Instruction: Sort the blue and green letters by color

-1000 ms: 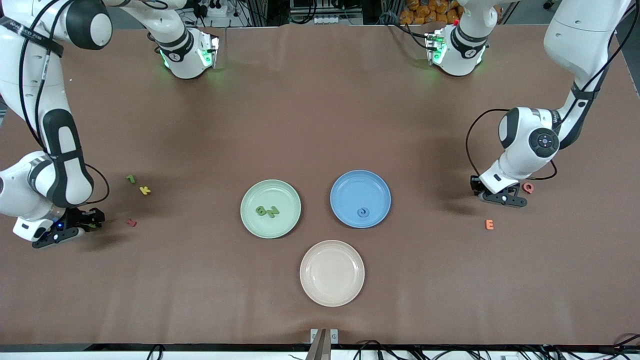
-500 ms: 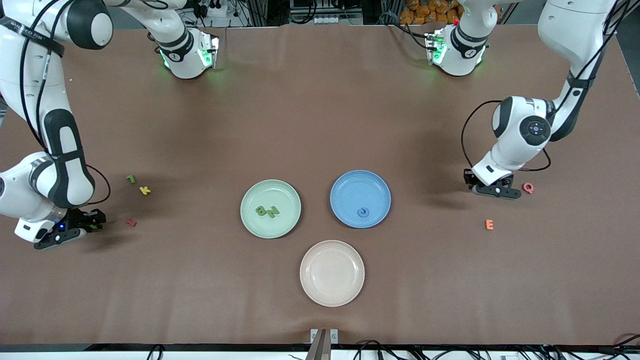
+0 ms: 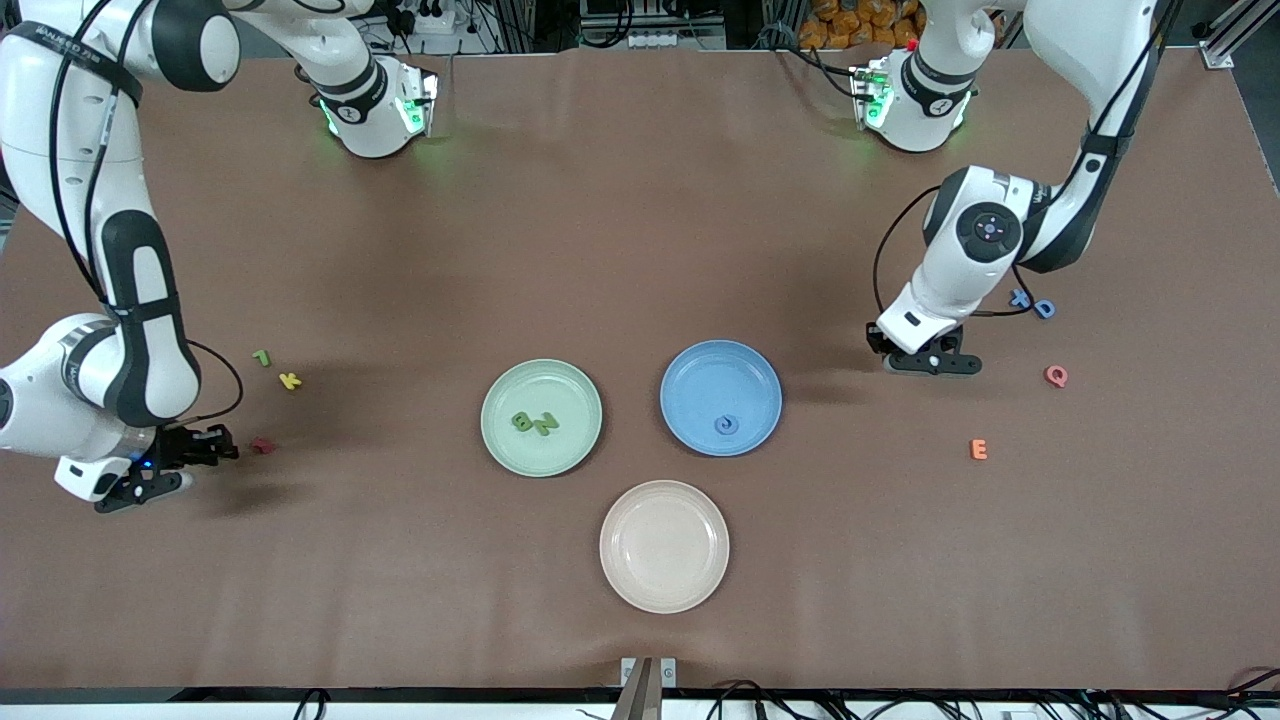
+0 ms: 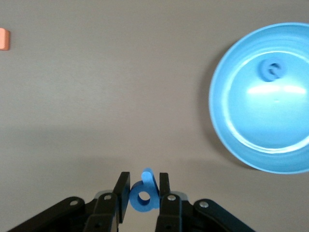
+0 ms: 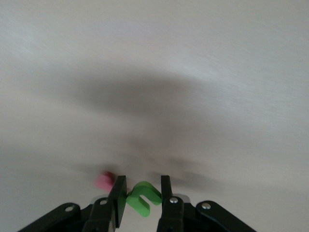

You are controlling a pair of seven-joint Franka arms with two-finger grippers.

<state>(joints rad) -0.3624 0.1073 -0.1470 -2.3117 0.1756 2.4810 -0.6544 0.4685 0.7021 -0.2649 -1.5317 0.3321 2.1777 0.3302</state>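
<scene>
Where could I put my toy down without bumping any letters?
The pink plate is bare, and so is the table from the three plates up to the robot bases. Crowded: around the yellow K, and around the blue X and D.

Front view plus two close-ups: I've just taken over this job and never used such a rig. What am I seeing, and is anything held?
The front view looks down across a brown table at two white robot arms. The close-ups come from cameras on their wrists.

The left gripper is shut on a blue letter P, up over the table near the blue plate, which holds a blue G.

The right gripper is shut on a green hook-shaped letter, by a dark red letter.

The green plate holds a green B and N; the beige plate holds nothing.

Loose: green hook, yellow K, blue X, blue D, pink-red Q, orange E.
</scene>
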